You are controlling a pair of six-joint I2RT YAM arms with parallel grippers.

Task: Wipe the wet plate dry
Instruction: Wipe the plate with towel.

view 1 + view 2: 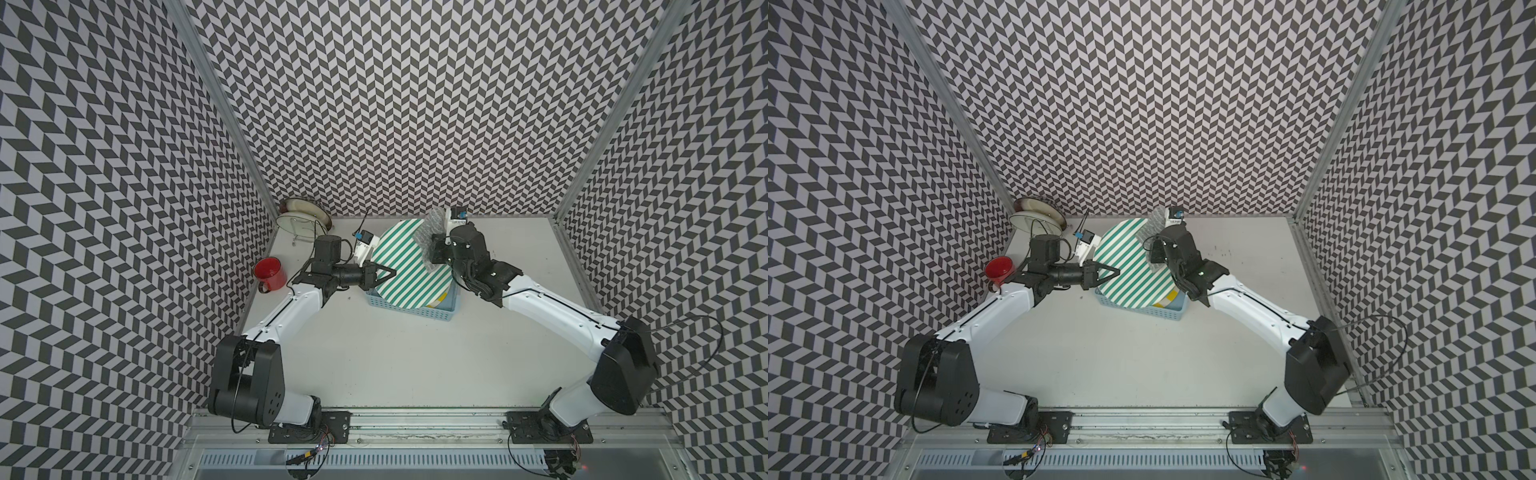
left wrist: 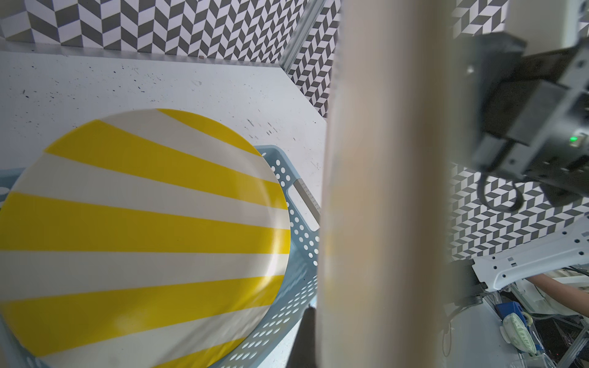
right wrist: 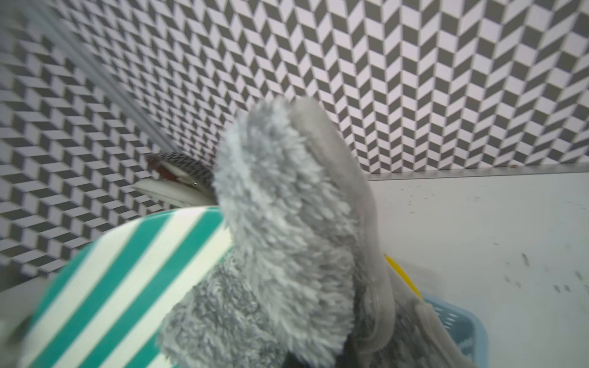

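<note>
Firmly, left jaws clamp the tilted, face-up plate (image 1: 409, 266) by its edge; right jaws pinch cloth (image 3: 280, 239) against it.

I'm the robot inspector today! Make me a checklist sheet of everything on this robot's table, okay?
Surface: white table, speckled with small dark marks.
Job's things: green striped plate lifted above the blue basket; grey cloth against the plate.
Clutter: yellow striped plate in the basket; red mug; dish rack in the back left corner.
Grippers: left gripper shut on the green striped plate's edge; right gripper shut on the grey cloth.
Cables: black cable loops beside the right arm.
Surroundings: chevron-patterned walls on three sides.
</note>
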